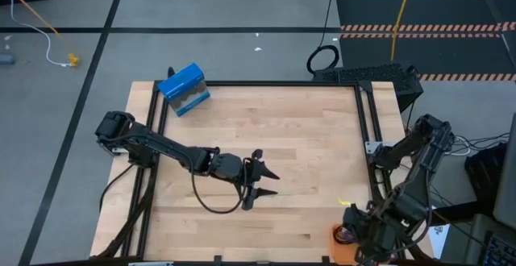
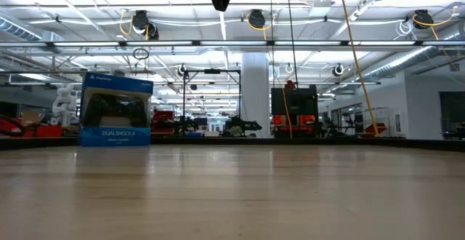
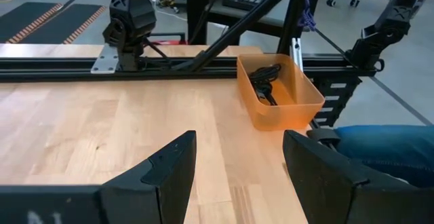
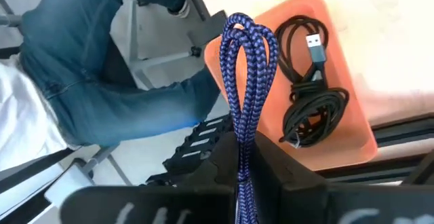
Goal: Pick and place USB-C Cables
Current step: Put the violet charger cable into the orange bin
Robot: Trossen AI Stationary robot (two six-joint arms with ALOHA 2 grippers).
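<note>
Worktop (image 1: 290, 129) is bare light wood with a black frame around it, and a blue DualShock 4 box (image 1: 184, 89) sits at its far left corner. Left claw (image 1: 260, 179) hovers over the middle of the worktop, fingers (image 3: 169, 170) spread wide with nothing between them. Over at the near right corner, right on the worktop's edge, there's an orange bin (image 3: 279, 90), and the two black USB-C cables (image 4: 312, 95) are lying coiled inside it, touching each other (one has its silver plug end showing).

Right claw (image 4: 245, 157) is up above that bin's edge and is clamped on the purple-blue USB-C cable (image 4: 247, 81); the braided loops stick out past the fingers and hang over the bin's rim and the floor beside it, not resting in the bin. A person's leg in blue jeans (image 4: 115, 68) shows just beyond the worktop on that side, near the bin.
</note>
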